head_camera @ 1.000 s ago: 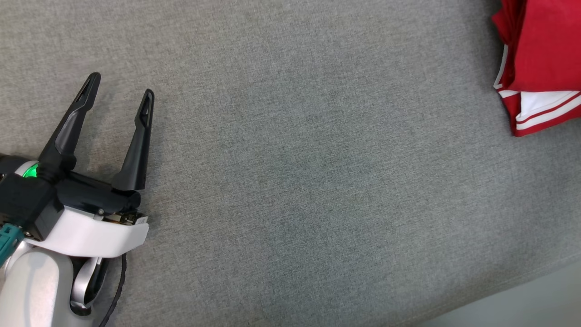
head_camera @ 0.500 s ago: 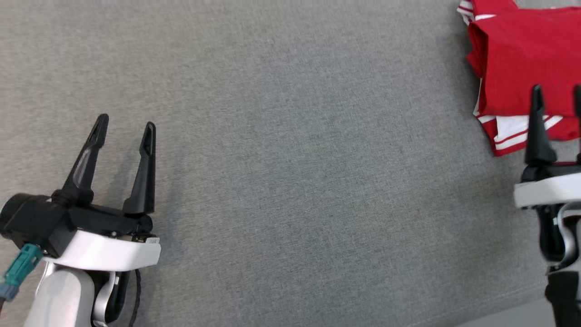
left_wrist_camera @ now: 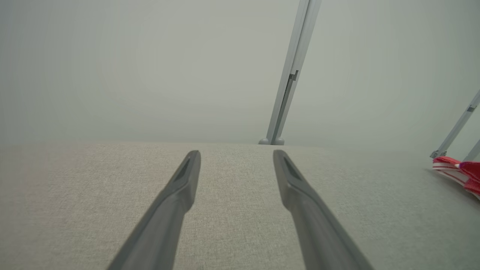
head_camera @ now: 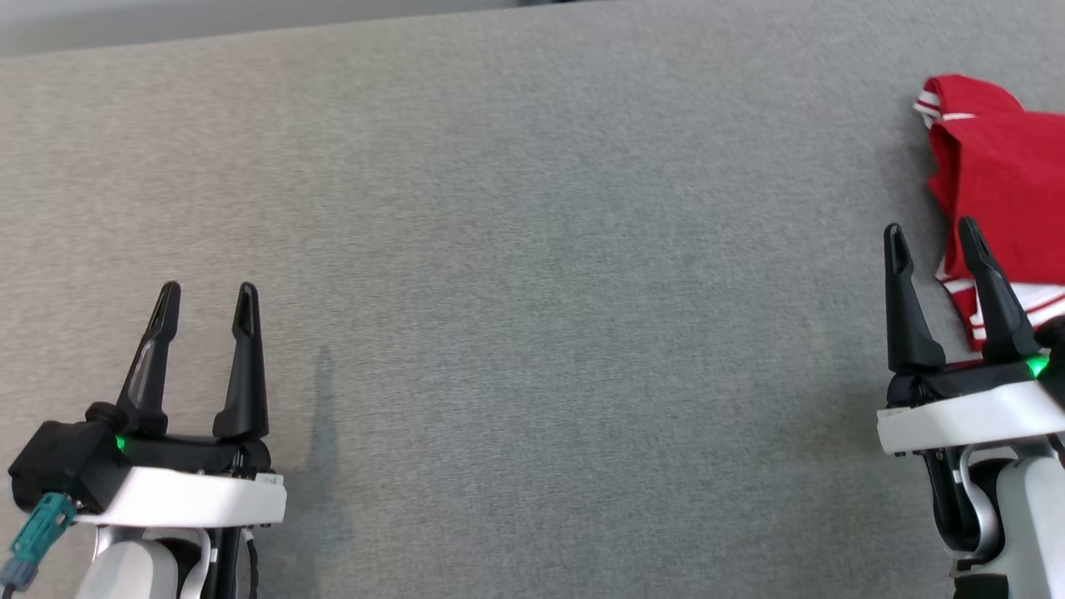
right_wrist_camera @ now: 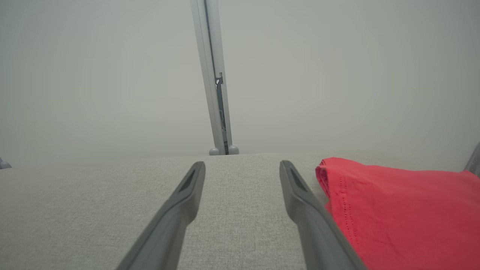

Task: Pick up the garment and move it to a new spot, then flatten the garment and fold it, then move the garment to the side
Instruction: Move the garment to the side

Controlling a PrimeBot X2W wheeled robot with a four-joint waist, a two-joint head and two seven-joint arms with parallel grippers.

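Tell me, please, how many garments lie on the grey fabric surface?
1: a red fabric garment with white stripes, at the far right of the grey fabric surface, beside the right claw; others may lie offscreen.

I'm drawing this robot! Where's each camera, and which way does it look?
Head view: on the head, looking down at the grey table; left jaws and right jaws show, open.
Left wrist view: on that wrist, looking along left jaws across the table.
Right wrist view: likewise, along right jaws.
All three share the red garment.
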